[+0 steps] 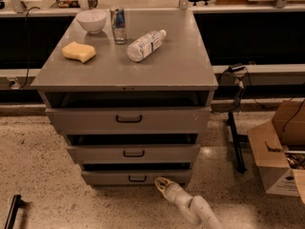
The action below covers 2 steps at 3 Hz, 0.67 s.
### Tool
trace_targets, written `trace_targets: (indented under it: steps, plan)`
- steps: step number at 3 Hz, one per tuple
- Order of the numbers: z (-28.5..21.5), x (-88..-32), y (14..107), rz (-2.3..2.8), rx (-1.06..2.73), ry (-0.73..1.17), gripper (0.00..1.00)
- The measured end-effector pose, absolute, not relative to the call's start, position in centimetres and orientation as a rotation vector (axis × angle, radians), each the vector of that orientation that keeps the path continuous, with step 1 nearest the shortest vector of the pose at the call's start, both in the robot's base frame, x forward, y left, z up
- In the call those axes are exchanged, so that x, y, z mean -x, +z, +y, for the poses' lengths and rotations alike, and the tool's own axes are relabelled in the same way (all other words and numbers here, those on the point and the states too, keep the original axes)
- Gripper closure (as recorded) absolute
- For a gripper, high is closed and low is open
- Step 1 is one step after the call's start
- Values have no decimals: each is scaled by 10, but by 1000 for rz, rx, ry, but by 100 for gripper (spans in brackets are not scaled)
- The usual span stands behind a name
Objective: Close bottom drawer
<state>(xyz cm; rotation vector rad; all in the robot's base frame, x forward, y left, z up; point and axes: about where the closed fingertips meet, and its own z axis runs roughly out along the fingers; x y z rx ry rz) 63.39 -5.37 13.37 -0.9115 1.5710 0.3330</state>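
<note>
A grey cabinet (125,75) has three drawers, all pulled out a little. The bottom drawer (109,177) is the slimmest, with a small black loop handle (137,179). My gripper (160,183) is low at the floor, on the end of a white arm coming from the lower right. Its tip is at the bottom drawer's front panel, just right of the handle. The mid-sized drawer (133,153) and the tall top drawer (128,119) sit above it.
On the cabinet top lie a yellow sponge (78,51), a white bowl (91,20), a can (118,25) and a plastic bottle (145,45). A cardboard box (281,149) stands at right, with a black stand (234,137) beside it. A black bar (12,211) lies lower left.
</note>
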Motion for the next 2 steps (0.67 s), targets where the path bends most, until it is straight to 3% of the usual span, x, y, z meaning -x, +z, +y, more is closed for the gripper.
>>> trace_targets:
  steps: [2]
  plan:
    - [-54, -598, 131, 1574, 968, 330, 100]
